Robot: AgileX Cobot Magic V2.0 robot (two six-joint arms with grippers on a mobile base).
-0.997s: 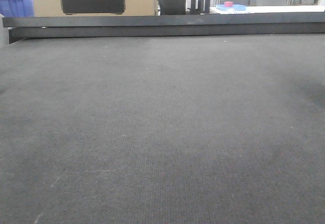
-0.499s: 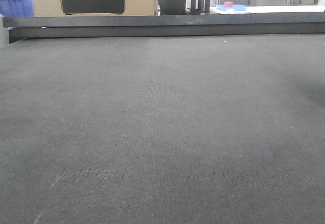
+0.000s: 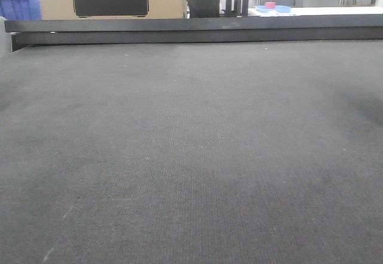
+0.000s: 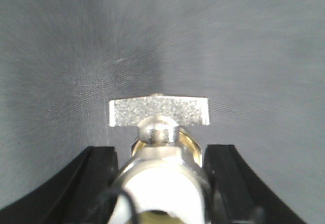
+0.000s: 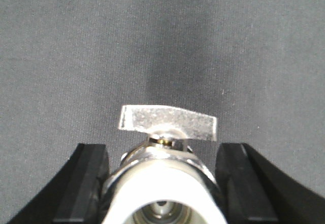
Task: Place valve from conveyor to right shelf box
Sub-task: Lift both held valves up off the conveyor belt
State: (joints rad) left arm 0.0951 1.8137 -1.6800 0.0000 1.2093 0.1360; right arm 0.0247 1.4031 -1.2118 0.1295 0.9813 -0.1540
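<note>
- The left gripper (image 4: 161, 152) is seen closed around a silver valve (image 4: 158, 113), black fingers (image 4: 99, 173) pressed to its body, T-handle pointing forward.
- The right gripper (image 5: 162, 152) is likewise clamped on a second valve (image 5: 167, 122).
- Both valves are held over the grey conveyor (image 3: 191, 156).
- In the front view the belt and its black rail (image 3: 191, 32) are shown.
</note>
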